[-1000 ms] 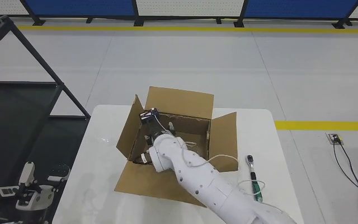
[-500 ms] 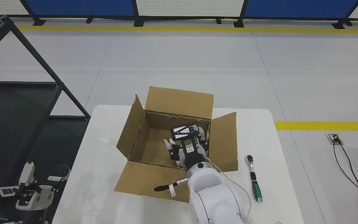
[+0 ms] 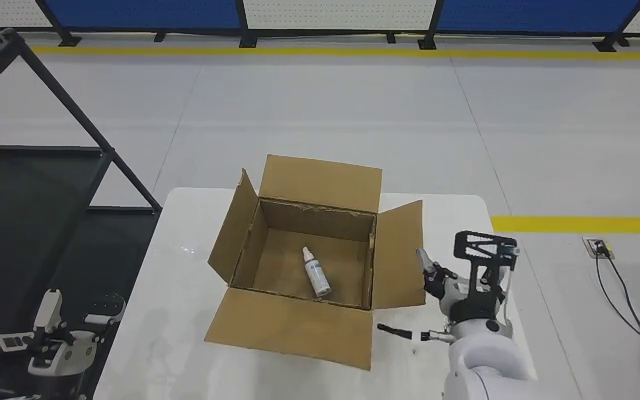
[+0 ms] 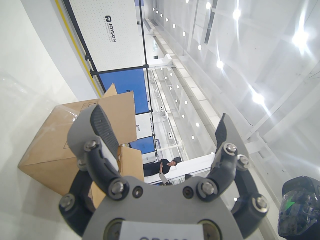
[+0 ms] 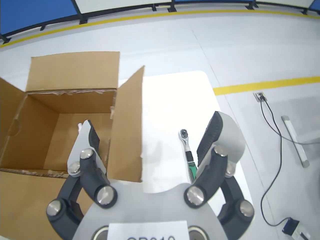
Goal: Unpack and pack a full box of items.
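Note:
An open cardboard box (image 3: 320,184) stands in the middle of the white table (image 3: 178,290). A small white bottle (image 3: 316,272) lies on its floor. My right gripper (image 3: 440,283) hangs over the table just right of the box's right flap, open and empty. In the right wrist view the right gripper (image 5: 152,128) spans that flap (image 5: 130,116) and a green-handled ratchet wrench (image 5: 187,148) lying on the table. My left gripper (image 4: 160,123) is open and empty, tilted up toward the ceiling, with the box (image 4: 50,136) beside it.
The box's four flaps stand outward. Bare table (image 5: 170,93) lies beyond the wrench, up to the right edge. A cable (image 5: 272,136) and a wall socket plate lie on the floor past that edge.
The right arm has swung out of the box and across to the table's right side. The white bottle on the box floor has come into view.

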Robot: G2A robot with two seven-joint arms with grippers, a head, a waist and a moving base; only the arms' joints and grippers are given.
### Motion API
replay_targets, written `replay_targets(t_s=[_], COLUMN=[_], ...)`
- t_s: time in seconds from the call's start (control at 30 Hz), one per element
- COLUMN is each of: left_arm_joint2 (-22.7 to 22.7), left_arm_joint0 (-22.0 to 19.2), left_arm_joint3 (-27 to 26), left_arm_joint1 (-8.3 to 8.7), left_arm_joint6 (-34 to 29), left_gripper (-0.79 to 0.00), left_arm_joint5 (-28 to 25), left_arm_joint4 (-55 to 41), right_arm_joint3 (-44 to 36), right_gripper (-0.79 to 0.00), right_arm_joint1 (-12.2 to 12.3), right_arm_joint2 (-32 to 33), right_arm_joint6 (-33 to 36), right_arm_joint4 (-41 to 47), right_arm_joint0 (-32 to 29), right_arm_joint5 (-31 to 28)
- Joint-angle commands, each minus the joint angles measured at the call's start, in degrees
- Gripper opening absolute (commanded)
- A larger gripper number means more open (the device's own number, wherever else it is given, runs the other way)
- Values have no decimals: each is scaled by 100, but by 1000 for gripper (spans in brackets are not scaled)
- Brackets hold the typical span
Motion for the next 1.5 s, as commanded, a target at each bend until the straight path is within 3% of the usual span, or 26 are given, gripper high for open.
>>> replay_targets(t_s=[0.0,0.1,0.23,0.43,0.6,0.67,0.7,0.83,1.03,1.07,1.47], left_arm_joint2=[0,0,0,0,0,0,0,0,0,0,0], left_arm_joint0=[0,0,0,0,0,0,0,0,0,0,0], left_arm_joint3=[0,0,0,0,0,0,0,0,0,0,0], left_arm_joint1=[0,0,0,0,0,0,0,0,0,0,0], left_arm_joint6=[0,0,0,0,0,0,0,0,0,0,0], left_gripper=[0,0,0,0,0,0,0,0,0,0,0], left_arm_joint5=[0,0,0,0,0,0,0,0,0,0,0], left_arm_joint4=[0,0,0,0,0,0,0,0,0,0,0], right_arm_joint3=[-1,53,762,1723,2697,3136,3338,3898,4235,4281,4969], right_gripper=[0,0,0,0,-9,-219,-252,-259,-348,-394,-413], right_arm_joint1=[12,50,122,212,245,255,260,280,325,330,389], right_arm_joint2=[621,1474,2303,2586,2260,2127,2066,1915,1948,1943,1912], right_arm_joint6=[114,423,549,516,741,909,1011,1304,1520,1530,1242], right_arm_joint4=[428,1135,1977,2452,2283,2150,2079,1916,1917,1949,2232], right_arm_joint0=[-135,-379,-425,-182,412,710,859,1291,1509,1524,1698], right_arm_joint5=[-73,-544,-1440,-2323,-2374,-2324,-2302,-2273,-2355,-2380,-2419])
